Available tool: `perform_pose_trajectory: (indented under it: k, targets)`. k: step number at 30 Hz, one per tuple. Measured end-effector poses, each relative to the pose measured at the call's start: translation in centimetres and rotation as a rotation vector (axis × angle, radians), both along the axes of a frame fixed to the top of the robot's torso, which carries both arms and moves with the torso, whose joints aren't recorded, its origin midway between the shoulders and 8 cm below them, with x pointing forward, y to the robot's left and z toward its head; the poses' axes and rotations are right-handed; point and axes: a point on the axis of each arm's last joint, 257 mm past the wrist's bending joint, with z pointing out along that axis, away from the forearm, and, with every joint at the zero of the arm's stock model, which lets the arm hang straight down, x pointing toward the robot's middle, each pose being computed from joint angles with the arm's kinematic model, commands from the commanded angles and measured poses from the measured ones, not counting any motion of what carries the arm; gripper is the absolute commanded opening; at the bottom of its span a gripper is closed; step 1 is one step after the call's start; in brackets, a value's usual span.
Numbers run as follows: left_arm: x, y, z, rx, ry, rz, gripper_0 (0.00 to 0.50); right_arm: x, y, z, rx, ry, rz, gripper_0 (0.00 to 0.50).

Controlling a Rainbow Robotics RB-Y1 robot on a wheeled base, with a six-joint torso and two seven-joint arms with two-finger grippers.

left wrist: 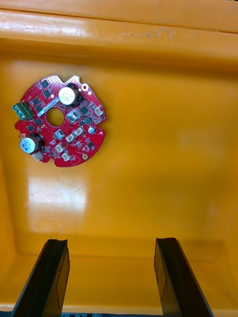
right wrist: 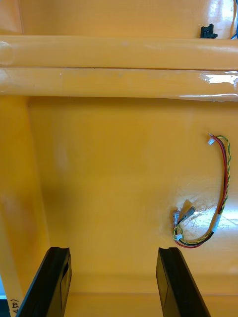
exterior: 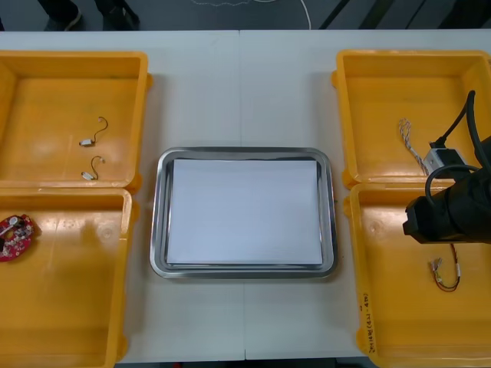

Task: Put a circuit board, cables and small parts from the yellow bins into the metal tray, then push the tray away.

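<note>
My right gripper point(right wrist: 114, 290) is open over the floor of the near right yellow bin point(exterior: 399, 307), with nothing between its fingers. A red and yellow cable point(right wrist: 219, 208) lies curled ahead of the fingers and off to one side, apart from them; the front view has it point(exterior: 445, 274) just below my right arm point(exterior: 449, 215). My left gripper point(left wrist: 111, 285) is open and empty in the near left yellow bin point(left wrist: 163, 148). The round red circuit board point(left wrist: 59, 121) lies flat well beyond its fingers, by the bin's left wall point(exterior: 15, 236).
The metal tray point(exterior: 157, 215), white inside, sits in the middle of the table between the bins. Two black cables point(exterior: 92, 139) lie in the far left bin point(exterior: 69, 77). A twisted blue and white cable point(exterior: 410, 146) lies in the far right bin point(exterior: 383, 84).
</note>
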Motion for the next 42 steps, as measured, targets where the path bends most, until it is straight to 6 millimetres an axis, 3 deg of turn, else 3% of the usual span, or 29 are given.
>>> perform_pose_trajectory:
  k: [42]
  targets:
    - [0.0,0.0,0.0,0.0,0.0,0.0,0.5,0.0,0.0,0.0,0.0,0.0,0.0,0.5]
